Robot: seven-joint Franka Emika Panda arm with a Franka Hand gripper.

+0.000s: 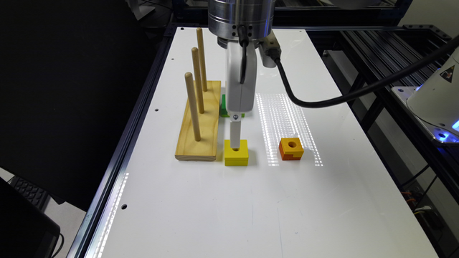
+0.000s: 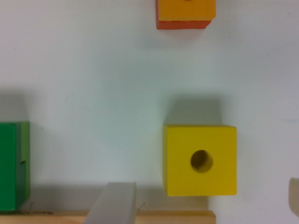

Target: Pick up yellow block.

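Spread wide, gripper (image 2: 205, 205) hovers above the bright-yellow, round-holed square yellow block (image 2: 200, 160).

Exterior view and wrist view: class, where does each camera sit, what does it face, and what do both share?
Exterior view: off the arm, raised, looking down the white table; shows the arm and its pincer at the yellow block.
Wrist view: on the wrist, facing straight down; a grey finger shows.
Shared: yellow block, orange block, green block.
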